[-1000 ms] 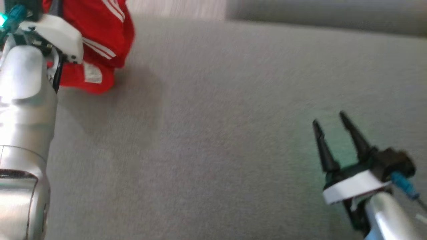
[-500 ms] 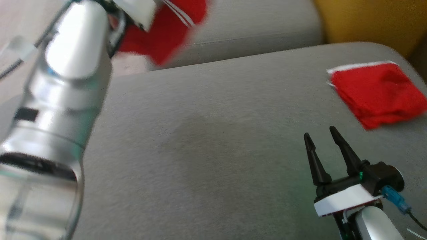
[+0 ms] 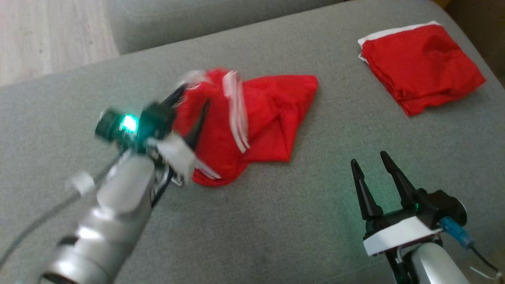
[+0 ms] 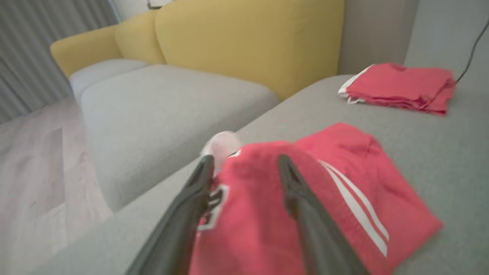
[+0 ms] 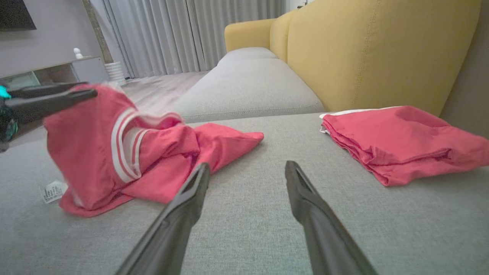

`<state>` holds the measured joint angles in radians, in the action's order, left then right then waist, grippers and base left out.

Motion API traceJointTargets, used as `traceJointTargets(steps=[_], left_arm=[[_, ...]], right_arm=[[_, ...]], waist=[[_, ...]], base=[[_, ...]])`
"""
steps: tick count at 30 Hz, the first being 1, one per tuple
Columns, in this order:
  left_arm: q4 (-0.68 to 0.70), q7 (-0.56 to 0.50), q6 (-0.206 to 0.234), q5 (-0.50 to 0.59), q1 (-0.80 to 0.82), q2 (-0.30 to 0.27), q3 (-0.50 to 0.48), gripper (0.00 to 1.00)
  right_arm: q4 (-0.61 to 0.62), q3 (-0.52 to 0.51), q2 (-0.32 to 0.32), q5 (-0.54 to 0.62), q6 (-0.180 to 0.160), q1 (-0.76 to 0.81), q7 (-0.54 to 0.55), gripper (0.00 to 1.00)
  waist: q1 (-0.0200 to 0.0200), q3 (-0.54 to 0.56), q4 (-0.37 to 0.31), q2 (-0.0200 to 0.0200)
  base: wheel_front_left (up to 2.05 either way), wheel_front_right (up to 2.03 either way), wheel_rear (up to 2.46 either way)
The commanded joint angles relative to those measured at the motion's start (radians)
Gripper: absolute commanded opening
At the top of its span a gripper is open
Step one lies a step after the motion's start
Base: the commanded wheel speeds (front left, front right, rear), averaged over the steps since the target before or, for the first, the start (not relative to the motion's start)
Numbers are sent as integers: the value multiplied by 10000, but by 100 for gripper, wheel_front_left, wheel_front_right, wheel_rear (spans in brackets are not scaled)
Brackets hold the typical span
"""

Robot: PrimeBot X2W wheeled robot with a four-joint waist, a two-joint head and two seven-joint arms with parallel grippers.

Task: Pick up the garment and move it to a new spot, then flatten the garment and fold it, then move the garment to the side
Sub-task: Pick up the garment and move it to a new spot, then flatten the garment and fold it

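Grey sofa seat bears the crumpled red striped garment; my left hand gapes over it, right hand gapes at four o'clock; I'd flatten next.

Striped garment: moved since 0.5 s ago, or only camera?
Yes. The striped garment hung beyond the edge of the grey cushion; now it lies on it, closer to the folded pile.

Soft daylight, motion blur around the left gripper

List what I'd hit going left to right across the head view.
left gripper → striped red garment → folded red garment. I left out the right gripper because it spans the same stretch as the folded one, lower in the picture.
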<state>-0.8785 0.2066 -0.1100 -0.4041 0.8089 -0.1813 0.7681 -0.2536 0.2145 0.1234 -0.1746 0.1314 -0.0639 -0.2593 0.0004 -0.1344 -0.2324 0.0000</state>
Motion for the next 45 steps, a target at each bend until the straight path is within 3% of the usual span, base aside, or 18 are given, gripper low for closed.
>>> traceJointTargets(steps=[1,4,8,12,16,25,32,45], left_arm=[[112,378,521,-1,75,-100,-497,100],[526,537,1668,-12,-863,145,-1109,100],[2716,547,3071,17,-3088,422,-2783,100],[4800,549,3608,801,-5458,716,-3861,100],[6486,550,3716,1806,-7257,902,-4393,100],[8090,550,3642,2624,-9317,1146,-5077,100],[8139,551,3458,3395,-9421,1213,-5119,100],[7917,551,3265,3475,-9387,1274,-5234,100]], right_arm=[[140,215,-38,22,-7,-385,-24,100],[-69,126,-79,35,-7,-298,-24,100],[-234,-21,-154,46,-7,4,-24,100],[-130,-185,-145,306,-7,397,-24,100],[122,-557,-336,140,-7,691,-24,100],[230,-1104,-628,184,-7,1439,-24,100],[259,-1363,-719,71,-7,1630,-24,100],[274,-1124,-730,25,-7,1726,-24,100]], waist=[[-4,-29,2,0],[-4,232,235,0],[-4,798,693,0],[-4,1268,1303,0],[-4,1621,1818,0],[-4,2159,2738,0],[-4,2169,2891,0],[-4,2226,2718,0]], base=[[0,0,0],[0,0,0],[0,0,0],[0,0,0],[0,0,0],[0,0,0],[0,0,0],[0,0,0]])
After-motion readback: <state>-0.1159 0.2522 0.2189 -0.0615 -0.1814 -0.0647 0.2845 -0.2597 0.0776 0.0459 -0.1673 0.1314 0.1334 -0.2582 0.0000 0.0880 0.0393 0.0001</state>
